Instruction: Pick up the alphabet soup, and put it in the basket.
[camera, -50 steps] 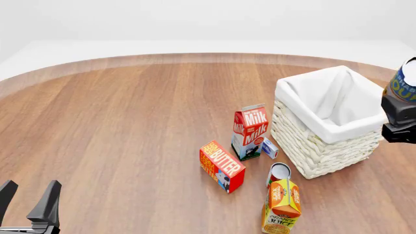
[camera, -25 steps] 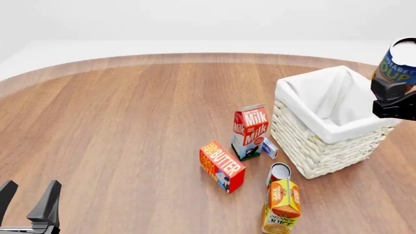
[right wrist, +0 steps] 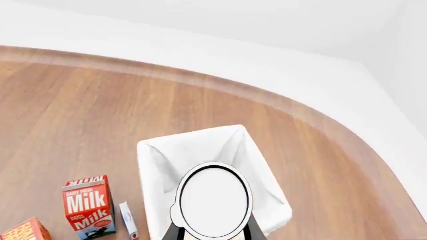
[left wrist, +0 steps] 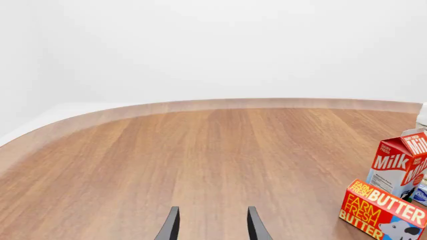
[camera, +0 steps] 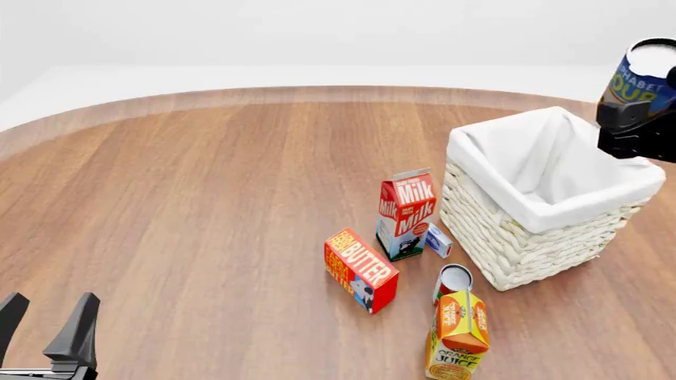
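Above the basket (camera: 549, 186), blue-labelled alphabet soup (camera: 640, 85)

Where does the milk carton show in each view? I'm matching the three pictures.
Front view: milk carton at centre, left of the basket.
Left wrist view: at the right edge, behind the butter box.
Right wrist view: lower left.
Shared landmark: the table's curved far edge.

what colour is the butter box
Red and orange-yellow butter box, with white lettering; clearest in the left wrist view.
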`<state>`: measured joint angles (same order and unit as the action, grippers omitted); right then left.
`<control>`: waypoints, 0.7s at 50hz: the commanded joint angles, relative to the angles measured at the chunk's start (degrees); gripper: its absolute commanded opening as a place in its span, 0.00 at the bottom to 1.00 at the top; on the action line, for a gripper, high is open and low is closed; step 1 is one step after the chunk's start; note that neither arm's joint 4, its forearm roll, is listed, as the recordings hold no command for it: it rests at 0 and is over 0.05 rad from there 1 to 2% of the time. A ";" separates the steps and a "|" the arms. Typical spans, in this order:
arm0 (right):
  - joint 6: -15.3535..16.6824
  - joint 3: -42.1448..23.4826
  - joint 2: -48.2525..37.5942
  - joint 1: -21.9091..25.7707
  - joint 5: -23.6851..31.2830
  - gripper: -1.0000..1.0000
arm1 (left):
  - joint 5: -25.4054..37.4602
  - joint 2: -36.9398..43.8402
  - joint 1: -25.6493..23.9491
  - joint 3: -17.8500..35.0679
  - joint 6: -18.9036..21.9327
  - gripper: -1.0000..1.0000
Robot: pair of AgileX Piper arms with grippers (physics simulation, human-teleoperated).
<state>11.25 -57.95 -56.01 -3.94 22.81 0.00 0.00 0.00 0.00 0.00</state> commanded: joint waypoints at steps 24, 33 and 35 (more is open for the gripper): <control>-3.44 -6.37 -10.28 -0.55 -0.09 0.00 | 0.00 0.00 0.00 0.00 0.00 1.00; -2.98 -8.71 -12.69 -0.54 0.67 0.00 | 0.00 0.00 0.00 0.00 0.00 1.00; -2.85 -9.14 -13.34 -0.77 0.61 0.00 | 0.00 0.00 0.00 0.00 0.00 1.00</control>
<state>9.32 -64.48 -66.90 -4.39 23.15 0.00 0.00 0.00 0.00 0.00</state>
